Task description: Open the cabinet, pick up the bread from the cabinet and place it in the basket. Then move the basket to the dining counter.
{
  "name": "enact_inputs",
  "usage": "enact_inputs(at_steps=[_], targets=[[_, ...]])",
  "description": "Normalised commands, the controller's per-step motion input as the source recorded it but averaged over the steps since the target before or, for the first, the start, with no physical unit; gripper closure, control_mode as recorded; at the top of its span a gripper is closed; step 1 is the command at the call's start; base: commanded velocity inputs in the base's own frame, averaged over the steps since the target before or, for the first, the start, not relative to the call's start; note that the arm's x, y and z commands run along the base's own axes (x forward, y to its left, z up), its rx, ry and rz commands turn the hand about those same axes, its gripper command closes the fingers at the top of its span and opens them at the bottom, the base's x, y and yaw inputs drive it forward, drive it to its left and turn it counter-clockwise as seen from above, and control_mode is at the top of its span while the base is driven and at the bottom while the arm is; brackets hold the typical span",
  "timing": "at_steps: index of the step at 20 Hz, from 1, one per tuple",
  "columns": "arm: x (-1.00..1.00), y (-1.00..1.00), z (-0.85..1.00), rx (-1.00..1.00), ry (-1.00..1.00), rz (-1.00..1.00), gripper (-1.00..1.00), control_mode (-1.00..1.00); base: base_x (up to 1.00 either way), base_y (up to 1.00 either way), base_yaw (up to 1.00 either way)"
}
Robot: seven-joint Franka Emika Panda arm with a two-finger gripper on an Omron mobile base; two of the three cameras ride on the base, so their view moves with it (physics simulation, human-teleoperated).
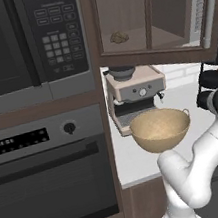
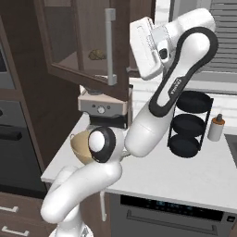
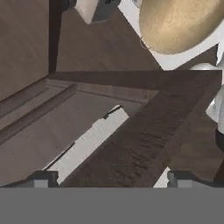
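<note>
Cabinet (image 2: 69,37) door swung open toward the camera, see-through panels, long silver bar handle (image 2: 110,46) upright on its free edge. Bread (image 2: 96,55), small and golden-brown, sits on the shelf inside, seen through the glass. Coffee machine (image 2: 102,110) on the white worktop (image 2: 194,178) under the cabinet. Basket (image 2: 81,146) just in front of the machine, partly hidden by the arm's elbow. Arm bends up and over; hand (image 2: 147,46) raised beside the door's handle edge, fingers not discernible. Black three-tier rack (image 2: 187,124) to the right, small bottle (image 2: 216,127) beside it.
</note>
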Motion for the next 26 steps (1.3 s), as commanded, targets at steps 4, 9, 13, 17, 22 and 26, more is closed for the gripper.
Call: enact_inputs(at_steps=[4,9,13,17,22,26], targets=[[-1.0,0.72,0.01,0.27,0.1,0.18,-1.0,-1.0,0.0,0.0,0.0],[-1.0,1.0,0.0,0.14,0.11,0.08,-1.0,-1.0,0.0,0.0,0.0],[-1.0,1.0,-0.02,0.07,0.06,-0.02,-1.0,-1.0,0.0,0.0,0.0],[-1.0,1.0,-0.04,0.11,0.08,-0.09,-1.0,-1.0,0.0,0.0,0.0],[-1.0,1.0,-0.12,0.09,0.09,-0.11,-1.0,-1.0,0.0,0.0,0.0],[-1.0,1.0,-0.16,0.09,0.11,-0.13,-1.0,-1.0,0.0,0.0,0.0]])
